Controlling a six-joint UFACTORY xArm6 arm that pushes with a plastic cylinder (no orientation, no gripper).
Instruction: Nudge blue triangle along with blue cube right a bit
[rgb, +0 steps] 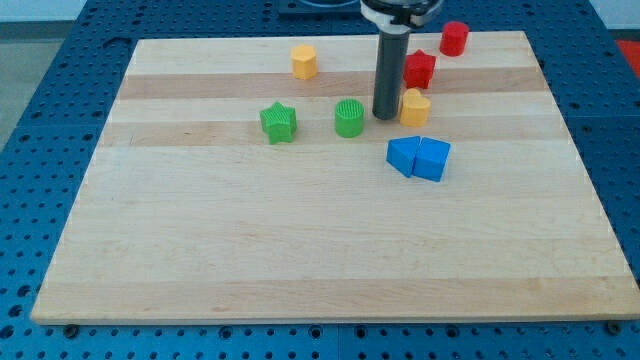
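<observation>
The blue cube (403, 156) and the blue triangle (433, 159) sit touching each other right of the board's middle, the cube on the right. My tip (385, 116) rests on the board just above and slightly left of the blue triangle, with a small gap between them. The rod stands between the green cylinder (349, 117) on its left and a yellow block (415, 106) on its right, close to the yellow block.
A red star-like block (419, 68) lies above the yellow block, a red cylinder (455, 38) near the top edge. A yellow hexagonal block (304, 61) sits top centre-left, a green star (278, 122) left of the green cylinder. The wooden board (300, 260) lies on a blue perforated table.
</observation>
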